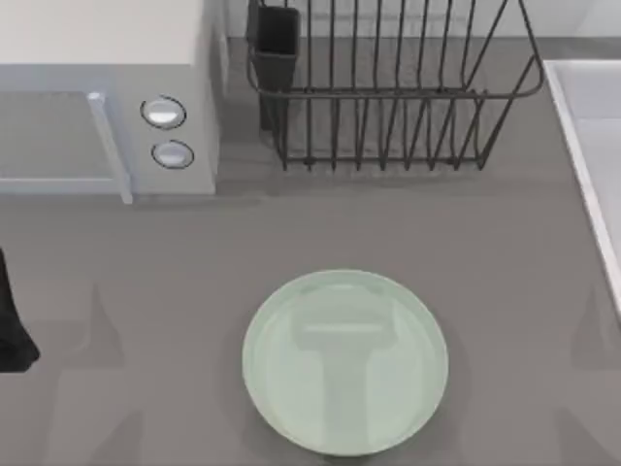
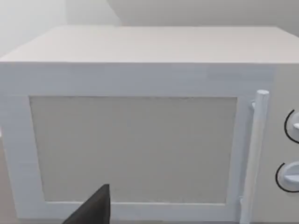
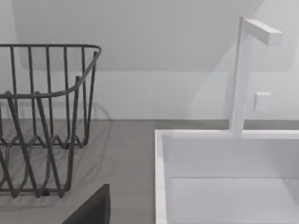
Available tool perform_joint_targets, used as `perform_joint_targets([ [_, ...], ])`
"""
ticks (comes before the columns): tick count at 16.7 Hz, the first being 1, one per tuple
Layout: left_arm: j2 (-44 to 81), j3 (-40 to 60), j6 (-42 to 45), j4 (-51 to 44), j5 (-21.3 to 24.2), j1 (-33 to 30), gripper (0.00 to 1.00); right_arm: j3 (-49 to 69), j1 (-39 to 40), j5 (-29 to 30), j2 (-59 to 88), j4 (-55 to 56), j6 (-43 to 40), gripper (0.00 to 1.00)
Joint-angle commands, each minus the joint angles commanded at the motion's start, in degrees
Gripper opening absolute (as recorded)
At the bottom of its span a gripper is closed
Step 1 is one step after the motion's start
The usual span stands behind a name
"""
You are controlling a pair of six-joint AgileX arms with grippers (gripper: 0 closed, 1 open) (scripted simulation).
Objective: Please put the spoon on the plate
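So the plate (image 1: 344, 361) sits on the grey table (image 1: 146, 252) near the front edge, about mid-width, with nothing on it but a reflection. Where the spoon is, I honestly can't tell. My best guess is the dark cutlery cup (image 1: 277, 44) at the left end of the dish rack (image 1: 388, 107), but that's a hunch and not something I can make out.

The left arm (image 1: 12, 325) is parked at the table's left edge. The left gripper (image 2: 93, 209) faces the microwave (image 2: 140, 140) door, and only a dark sliver of it pokes into the wrist view. The right gripper (image 3: 93, 207) looks toward the right end of the rack and the white sink (image 3: 224, 158) with its faucet (image 3: 243, 74). I can't tell how wide either gripper is set, and I see nothing held in either one.

How I'd handle this step:
- Find the spoon before committing an arm. Use whichever arm is closer once it's found.
- Grab the thin handle around the middle, not the bowl and not the ornament end, so it doesn't pivot in the grip.
- If it's standing in that cup, lift straight up until it's clear of the rack wires before swinging over.
- Carry it low over the plate's centre and let go close to the surface. The plate is glossy, so a drop could skid off the shallow rim.
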Motion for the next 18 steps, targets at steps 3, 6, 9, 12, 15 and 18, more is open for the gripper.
perform_joint_targets([
  [3,0.69,0.66,0.32,-0.59,0.00,0.16,1.00,0.00,0.00,0.00,0.00,0.00,0.00,1.00],
  [6,6.23,5.51,2.71,-5.08,0.07,1.28,1.00,0.00,0.00,0.00,0.00,0.00,0.00,1.00],
  [9,17.21,13.47,6.68,-13.09,0.29,3.14,1.00,0.00,0.00,0.00,0.00,0.00,0.00,1.00],
  [12,33.02,22.88,11.44,-23.38,0.48,5.55,1.00,0.00,0.00,0.00,0.00,0.00,0.00,1.00],
  [15,50.67,32.57,16.32,-34.31,0.53,8.27,1.00,0.00,0.00,0.00,0.00,0.00,0.00,1.00],
  [18,66.43,41.78,20.82,-44.31,0.44,10.95,1.00,0.00,0.00,0.00,0.00,0.00,0.00,1.00],
])
